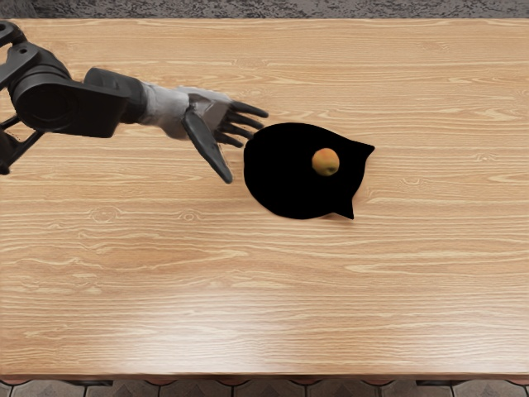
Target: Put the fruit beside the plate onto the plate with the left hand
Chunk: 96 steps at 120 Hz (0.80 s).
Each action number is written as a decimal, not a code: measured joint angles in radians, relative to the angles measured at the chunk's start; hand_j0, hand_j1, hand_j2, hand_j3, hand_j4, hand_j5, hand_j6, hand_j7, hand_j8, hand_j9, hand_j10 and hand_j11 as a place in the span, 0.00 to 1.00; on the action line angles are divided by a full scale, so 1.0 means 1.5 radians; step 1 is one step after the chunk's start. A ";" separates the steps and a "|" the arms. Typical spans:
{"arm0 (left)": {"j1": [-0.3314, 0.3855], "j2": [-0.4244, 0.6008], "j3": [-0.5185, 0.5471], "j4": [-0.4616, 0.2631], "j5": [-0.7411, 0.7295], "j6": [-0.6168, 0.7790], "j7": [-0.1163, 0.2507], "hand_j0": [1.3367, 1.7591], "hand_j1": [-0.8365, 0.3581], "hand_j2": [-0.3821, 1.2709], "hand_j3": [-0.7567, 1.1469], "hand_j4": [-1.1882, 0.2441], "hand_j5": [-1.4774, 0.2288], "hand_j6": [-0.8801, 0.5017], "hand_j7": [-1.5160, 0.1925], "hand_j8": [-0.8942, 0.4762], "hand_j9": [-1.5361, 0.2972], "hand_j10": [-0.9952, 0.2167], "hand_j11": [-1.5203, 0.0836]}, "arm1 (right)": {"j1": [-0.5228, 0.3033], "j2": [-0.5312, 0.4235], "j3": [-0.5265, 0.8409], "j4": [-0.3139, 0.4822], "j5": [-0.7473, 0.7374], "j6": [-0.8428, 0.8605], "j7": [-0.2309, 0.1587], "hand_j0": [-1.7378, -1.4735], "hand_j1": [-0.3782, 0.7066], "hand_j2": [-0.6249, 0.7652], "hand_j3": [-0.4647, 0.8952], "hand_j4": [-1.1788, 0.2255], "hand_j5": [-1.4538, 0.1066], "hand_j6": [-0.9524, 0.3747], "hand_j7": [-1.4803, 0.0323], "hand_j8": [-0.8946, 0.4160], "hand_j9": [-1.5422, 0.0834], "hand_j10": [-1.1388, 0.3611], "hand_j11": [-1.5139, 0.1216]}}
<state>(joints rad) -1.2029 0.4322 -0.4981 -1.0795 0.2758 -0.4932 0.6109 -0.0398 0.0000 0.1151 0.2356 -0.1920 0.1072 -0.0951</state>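
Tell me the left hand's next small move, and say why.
Probably draw the left hand leftward, clear of the plate. The orange fruit already lies on the black plate, right of its middle, and the hand is open and holds nothing, close by the plate's left rim.

You look down on a light wooden counter [264, 281] that fills nearly the whole view. The grain runs left to right, with darker wavy streaks and a few knot-like swirls. Its near edge shows as a darker band low in the view. Past the far edge you see a thin strip of dark grey, speckled floor [248, 7]. Below the near edge, pale tiles [207, 390] with grout lines.
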 joint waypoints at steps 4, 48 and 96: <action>0.005 0.012 -0.007 0.000 -0.015 -0.022 0.000 0.76 0.96 0.24 0.40 0.80 0.84 0.61 0.86 0.63 0.81 0.79 0.92 | 0.000 0.000 0.000 0.000 0.000 0.000 0.000 0.30 0.05 0.45 0.34 0.83 0.92 0.70 0.96 0.67 0.93 0.75 0.91; 0.216 0.225 -0.134 0.005 -0.264 -0.077 0.000 0.76 0.98 0.23 0.40 0.82 0.85 0.63 0.88 0.64 0.83 0.81 0.94 | 0.000 0.000 0.000 0.000 0.000 0.000 0.000 0.30 0.05 0.45 0.34 0.83 0.92 0.70 0.96 0.67 0.93 0.75 0.91; 0.217 0.282 -0.152 0.127 -0.361 -0.079 0.000 0.76 0.99 0.23 0.40 0.83 0.86 0.64 0.88 0.65 0.83 0.82 0.94 | 0.000 0.000 0.000 0.000 0.000 0.000 0.000 0.30 0.05 0.45 0.34 0.83 0.92 0.70 0.96 0.67 0.93 0.75 0.91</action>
<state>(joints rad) -0.8773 0.8548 -0.7262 -0.8886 -0.2658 -0.6115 0.6109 -0.0399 0.0000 0.1151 0.2362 -0.1919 0.1074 -0.0951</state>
